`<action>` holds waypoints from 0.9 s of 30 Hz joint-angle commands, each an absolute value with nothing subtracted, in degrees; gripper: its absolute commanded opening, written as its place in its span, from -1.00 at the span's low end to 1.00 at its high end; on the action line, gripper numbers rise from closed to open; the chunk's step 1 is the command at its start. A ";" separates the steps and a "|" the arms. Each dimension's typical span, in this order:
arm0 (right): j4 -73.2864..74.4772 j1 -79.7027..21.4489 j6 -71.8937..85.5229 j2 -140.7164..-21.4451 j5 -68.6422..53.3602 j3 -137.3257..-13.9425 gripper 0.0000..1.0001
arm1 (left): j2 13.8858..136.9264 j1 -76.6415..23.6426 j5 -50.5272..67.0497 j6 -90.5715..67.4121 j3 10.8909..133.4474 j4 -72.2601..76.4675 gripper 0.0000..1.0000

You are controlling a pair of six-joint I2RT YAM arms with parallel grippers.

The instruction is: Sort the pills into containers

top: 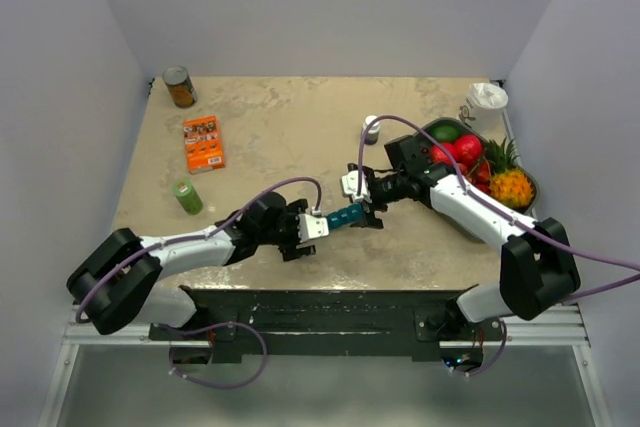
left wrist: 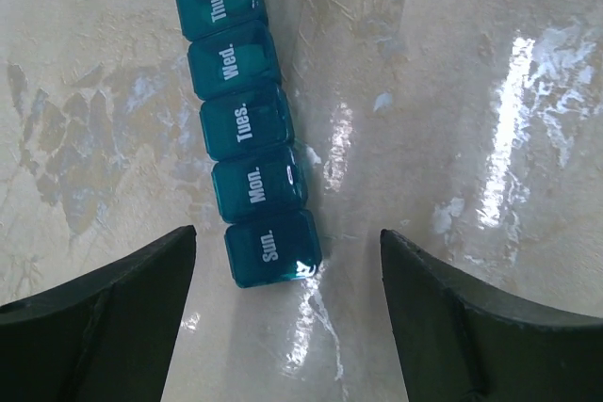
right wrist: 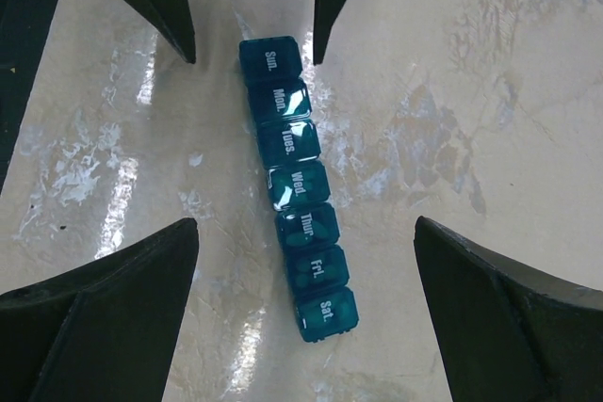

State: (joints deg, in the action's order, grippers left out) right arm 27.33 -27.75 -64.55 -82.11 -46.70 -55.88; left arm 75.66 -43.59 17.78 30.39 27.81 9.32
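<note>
Left tool (top: 322, 223) spread wide, grasping nothing: its two fingers (left wrist: 113, 317) straddle the "Sun." end of the teal pill organiser strip (right wrist: 297, 195), a visible gap on each side. Right tool (right wrist: 303, 225) likewise fully spread and empty, hanging over the "Thur."–"Sat." end, fingers well clear of the plastic. The strip lies flat on the worktop (top: 270, 117) between the two tools, near the front edge, all seven lids down. Farther back: orange box (top: 203, 142), tin can (top: 180, 87), small green bottle (top: 186, 195), white-capped bottle (top: 371, 128); a pineapple (top: 511, 187) behind the right arm. Contents under the tinted lids unreadable. In the left wrist view the strip is cut off past "Thur."
</note>
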 commanded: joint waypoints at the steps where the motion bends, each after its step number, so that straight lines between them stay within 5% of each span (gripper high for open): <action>1: 25.58 -27.42 -63.72 -80.77 -50.18 -55.81 0.97 | 80.75 -44.82 15.21 33.04 32.86 11.35 0.62; 11: 26.45 -23.47 -64.33 -79.01 -52.73 -55.11 0.96 | 88.24 -46.84 12.66 33.93 38.84 5.54 0.26; 18: 29.17 -23.03 -67.93 -79.89 -53.61 -54.76 0.96 | 88.77 -47.02 13.09 34.19 39.29 4.57 -0.55; 21: 29.97 -23.03 -68.64 -81.20 -54.84 -54.67 0.96 | 87.28 -47.02 13.62 34.45 38.41 5.01 -0.73; 27: 27.08 -23.29 -59.88 -84.19 -58.45 -55.46 0.93 | 82.71 -47.02 16.08 32.70 37.09 8.08 -0.82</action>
